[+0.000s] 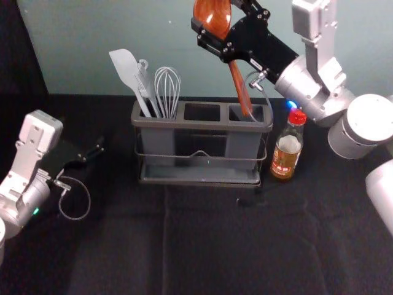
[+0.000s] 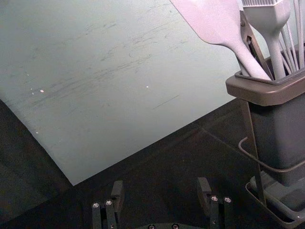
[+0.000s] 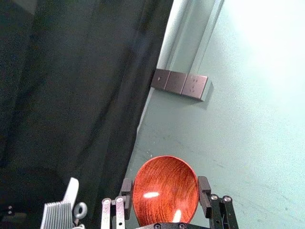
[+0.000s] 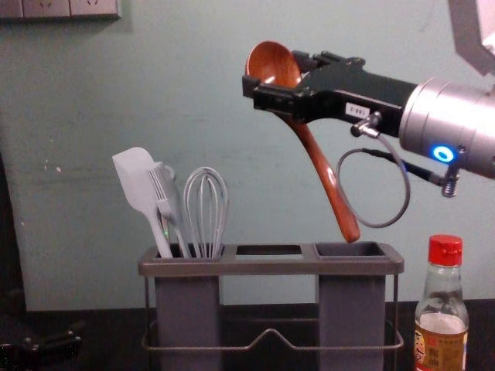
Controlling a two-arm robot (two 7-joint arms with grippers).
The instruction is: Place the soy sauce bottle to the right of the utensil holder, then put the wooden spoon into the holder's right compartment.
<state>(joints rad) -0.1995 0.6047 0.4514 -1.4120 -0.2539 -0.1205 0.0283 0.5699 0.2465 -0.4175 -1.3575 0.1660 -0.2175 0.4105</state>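
above the right compartment [image 4: 340, 249] of the utensil holder [image 1: 202, 123], the right gripper [image 1: 216, 15] has its jaws closed around the bowl of the wooden spoon [image 1: 239, 86], one on each side, as the right wrist view shows up close. the spoon slants, bowl up and handle down, and in the chest view the handle's end hangs just over the rim of that compartment; from these angles it looks lined up with the opening, though i can't be quite sure how centred it is. the soy sauce bottle [image 1: 287, 152] stands upright on the dark cloth [image 1: 202, 239], just beside the holder on its right, with its red cap on and its label facing forward. over in the left compartment, a pale spatula [image 1: 124, 69], a brush [image 4: 164, 197] and a whisk [image 1: 167, 89] stand with their heads up, the spatula leaning out to the left. off to the left of the holder, the left gripper [image 1: 86, 142] is parked low over the cloth, its jaws spread well apart in its own wrist view. behind it all is a pale green wall [image 1: 92, 67].
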